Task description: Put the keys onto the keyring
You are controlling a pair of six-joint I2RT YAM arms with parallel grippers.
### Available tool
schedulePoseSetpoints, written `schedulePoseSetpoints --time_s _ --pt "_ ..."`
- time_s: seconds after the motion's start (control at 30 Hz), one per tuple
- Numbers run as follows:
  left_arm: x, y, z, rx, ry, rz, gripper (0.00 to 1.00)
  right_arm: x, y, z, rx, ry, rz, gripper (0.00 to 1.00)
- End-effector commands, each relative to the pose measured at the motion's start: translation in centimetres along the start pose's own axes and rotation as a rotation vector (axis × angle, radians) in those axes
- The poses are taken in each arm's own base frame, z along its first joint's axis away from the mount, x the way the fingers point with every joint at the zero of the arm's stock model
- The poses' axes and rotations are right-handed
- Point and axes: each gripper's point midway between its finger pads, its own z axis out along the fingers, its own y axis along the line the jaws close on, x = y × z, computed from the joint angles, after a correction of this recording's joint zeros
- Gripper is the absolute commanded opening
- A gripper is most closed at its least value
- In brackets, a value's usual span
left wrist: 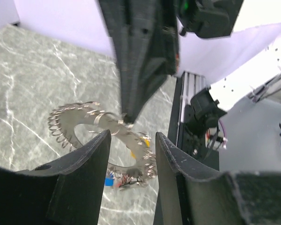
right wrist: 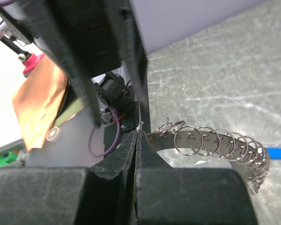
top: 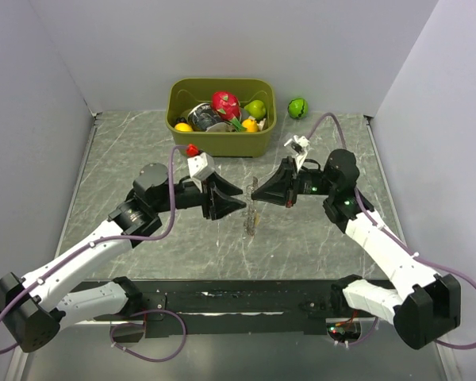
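— Looking between the two arms, we see the keyring (top: 252,216) upright and edge-on from above, its long line running near to far over the bench (top: 143,159).
— Agreed. The right pincer (right wrist: 138,133) is clamped on its rim, fingers pressed together on the metal.
— And the left pincer (left wrist: 132,136)?
— Fingers apart, with the ring showing in the gap between them. We cannot tell whether they touch it. The keys (left wrist: 110,180), with blue, yellow and red heads, cluster against the ring's rim.
— Farther back?
— An olive bin (top: 222,143) holds toy fruits (top: 226,105), and a green ball (top: 298,107) lies just beside it on the right.
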Motion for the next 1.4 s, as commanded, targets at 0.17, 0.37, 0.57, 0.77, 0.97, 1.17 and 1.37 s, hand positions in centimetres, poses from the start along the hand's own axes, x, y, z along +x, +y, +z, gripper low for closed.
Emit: schedulePoseSetpoints --time_s 0.17,0.37,0.57,0.77,0.97,1.17,1.37 --pt "-1.7 -0.9 -0.2 0.099 -0.085 0.000 0.41 -1.4 3.8 -0.6 -0.135 -0.036 -0.218 0.00" --pt "-1.5 -1.7 0.0 0.173 -0.073 0.022 0.33 -1.1 4.1 -0.8 -0.153 -0.032 -0.239 0.00" --pt "-1.1 -2.1 0.4 0.220 -0.049 0.023 0.30 -1.0 4.3 -0.7 -0.173 -0.030 -0.239 0.00" --pt "-0.9 -2.2 0.6 0.247 -0.039 0.018 0.29 -1.0 4.2 -0.7 -0.168 -0.030 -0.237 0.00" --pt "-1.1 -2.6 0.7 0.276 -0.037 0.026 0.27 -0.8 4.0 -0.6 -0.163 -0.027 -0.230 0.00" --pt "-1.1 -2.4 0.7 0.264 -0.040 0.023 0.26 -0.8 3.9 -0.6 -0.168 -0.027 -0.227 0.00" --pt "-1.4 -2.1 0.9 0.249 -0.048 0.026 0.26 -0.8 4.1 -0.5 -0.173 -0.026 -0.225 0.00"
